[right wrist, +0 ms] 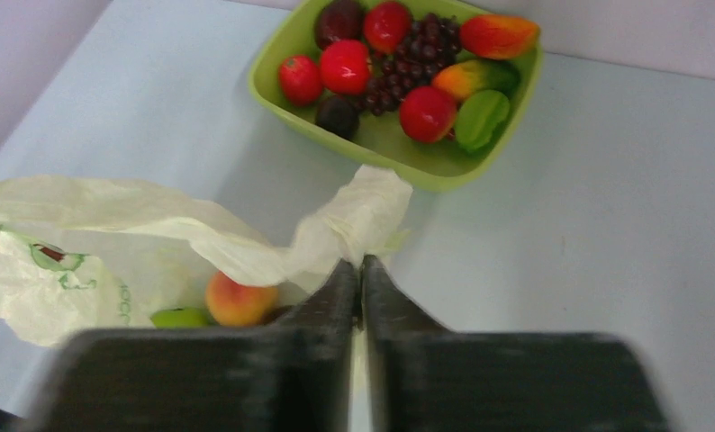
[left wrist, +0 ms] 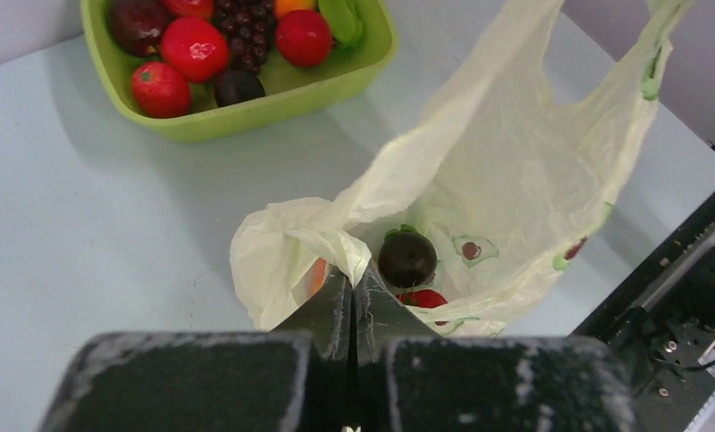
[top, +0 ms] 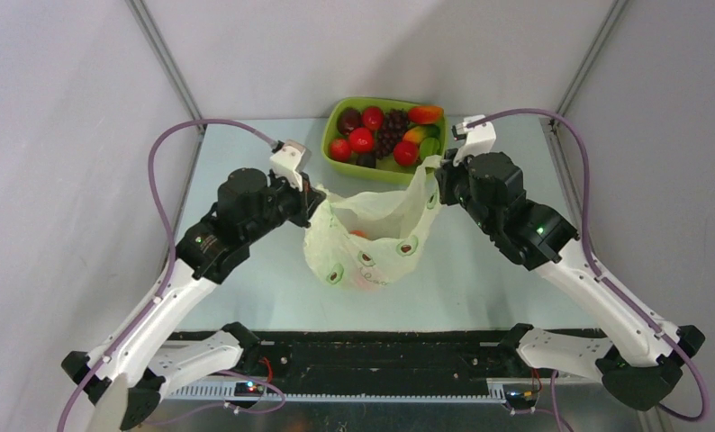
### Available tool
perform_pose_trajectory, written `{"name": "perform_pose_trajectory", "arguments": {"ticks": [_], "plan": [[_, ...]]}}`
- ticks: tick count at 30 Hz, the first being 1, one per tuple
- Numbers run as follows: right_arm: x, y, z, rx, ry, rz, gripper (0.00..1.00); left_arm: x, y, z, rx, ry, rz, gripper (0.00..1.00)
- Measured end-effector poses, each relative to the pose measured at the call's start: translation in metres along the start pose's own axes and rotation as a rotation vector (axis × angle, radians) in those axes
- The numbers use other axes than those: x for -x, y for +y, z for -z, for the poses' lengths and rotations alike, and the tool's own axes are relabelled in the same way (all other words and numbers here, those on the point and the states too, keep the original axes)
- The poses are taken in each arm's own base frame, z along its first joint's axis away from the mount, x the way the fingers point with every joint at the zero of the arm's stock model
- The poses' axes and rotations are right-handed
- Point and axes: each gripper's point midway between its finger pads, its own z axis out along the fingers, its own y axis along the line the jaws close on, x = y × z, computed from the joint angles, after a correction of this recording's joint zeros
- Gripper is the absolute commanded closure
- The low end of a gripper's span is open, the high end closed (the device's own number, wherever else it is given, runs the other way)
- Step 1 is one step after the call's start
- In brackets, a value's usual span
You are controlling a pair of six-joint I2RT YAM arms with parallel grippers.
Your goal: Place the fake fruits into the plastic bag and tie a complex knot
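The pale yellow-green plastic bag stands open in the table's middle, held up between my two grippers. My left gripper is shut on its left handle. My right gripper is shut on its right handle, raised higher. Inside the bag I see a dark plum, a red apple, an orange-pink peach and a green apple. More fake fruits, red apples and purple grapes among them, lie in the tray. No knot shows.
The rigid lime-green tray stands at the back of the table, just behind the bag; it also shows in the left wrist view and the right wrist view. The black rail runs along the near edge.
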Motion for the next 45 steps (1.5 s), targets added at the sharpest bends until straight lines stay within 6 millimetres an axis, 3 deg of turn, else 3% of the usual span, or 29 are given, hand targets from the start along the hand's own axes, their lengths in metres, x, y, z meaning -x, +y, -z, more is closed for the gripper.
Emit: {"name": "perform_pose_trajectory", "arguments": {"ticks": [4, 6, 8, 11, 13, 17, 20, 23, 25, 29, 38, 45], "plan": [[0.000, -0.012, 0.012, -0.033, -0.006, 0.019, 0.18, -0.001, -0.006, 0.002, -0.032, 0.006, 0.012, 1.00], [0.006, -0.016, 0.023, -0.026, -0.031, 0.029, 0.05, 0.001, -0.008, 0.006, -0.035, 0.005, 0.029, 1.00], [0.014, -0.015, 0.033, 0.005, -0.061, 0.036, 0.01, 0.004, -0.010, 0.009, -0.040, 0.007, 0.044, 1.00], [0.029, -0.003, 0.049, 0.110, -0.122, 0.052, 0.01, 0.007, -0.012, 0.014, -0.045, 0.014, 0.065, 1.00], [0.041, 0.016, 0.062, 0.234, -0.174, 0.067, 0.01, 0.008, -0.013, 0.018, -0.045, 0.021, 0.080, 1.00], [0.058, 0.068, 0.080, 0.521, -0.258, 0.113, 0.01, 0.006, -0.015, 0.022, -0.046, 0.036, 0.099, 1.00], [0.057, 0.107, 0.083, 0.703, -0.274, 0.150, 0.01, 0.003, -0.016, 0.026, -0.048, 0.051, 0.111, 1.00], [0.048, 0.143, 0.077, 0.858, -0.261, 0.179, 0.01, 0.002, -0.017, 0.029, -0.054, 0.054, 0.117, 1.00], [0.032, 0.167, 0.061, 0.949, -0.216, 0.194, 0.01, 0.003, -0.018, 0.032, -0.059, 0.048, 0.116, 1.00], [0.003, 0.194, 0.035, 1.050, -0.142, 0.195, 0.01, 0.006, -0.019, 0.039, -0.065, 0.028, 0.115, 1.00], [-0.022, 0.228, 0.004, 1.174, -0.144, 0.170, 0.01, 0.009, -0.023, 0.045, -0.084, 0.016, 0.125, 1.00], [-0.056, 0.246, -0.015, 1.202, -0.137, 0.159, 0.04, 0.009, -0.026, 0.049, -0.099, 0.016, 0.140, 1.00]]}}
